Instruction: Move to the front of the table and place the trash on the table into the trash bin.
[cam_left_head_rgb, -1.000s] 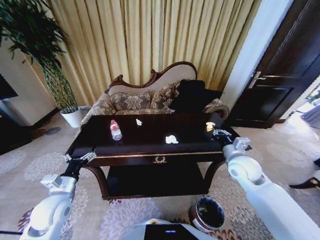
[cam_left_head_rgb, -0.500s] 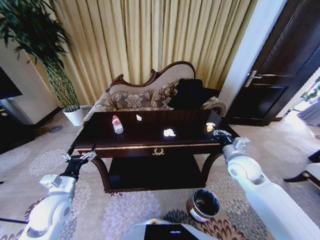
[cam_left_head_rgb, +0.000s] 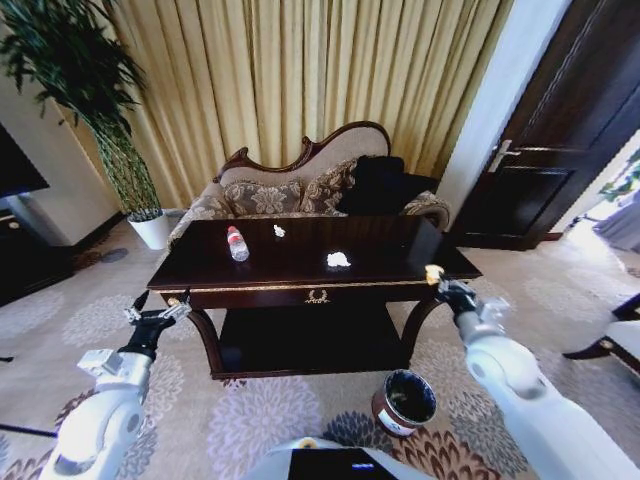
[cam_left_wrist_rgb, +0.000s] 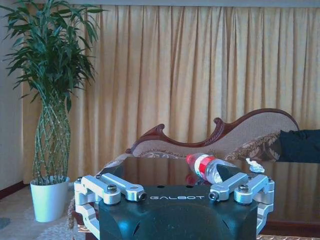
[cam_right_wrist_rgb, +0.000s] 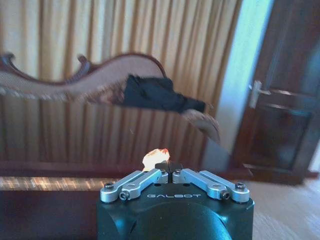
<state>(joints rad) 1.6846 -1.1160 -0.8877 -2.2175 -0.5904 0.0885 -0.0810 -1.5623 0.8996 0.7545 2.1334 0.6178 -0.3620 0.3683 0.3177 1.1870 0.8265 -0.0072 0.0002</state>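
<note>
Right gripper (cam_left_head_rgb: 436, 281) pinches an orange-white scrap (cam_right_wrist_rgb: 155, 157) beside the table (cam_left_head_rgb: 300, 290), bound for the trash bin (cam_left_head_rgb: 404, 402); left gripper (cam_left_head_rgb: 158, 312) hangs spread.

- Head camera looks down from high at the table (cam_left_head_rgb: 300, 262)
- Both wrist cameras sit low, looking across the tabletop toward the sofa (cam_left_wrist_rgb: 260, 131), which all three views share
</note>
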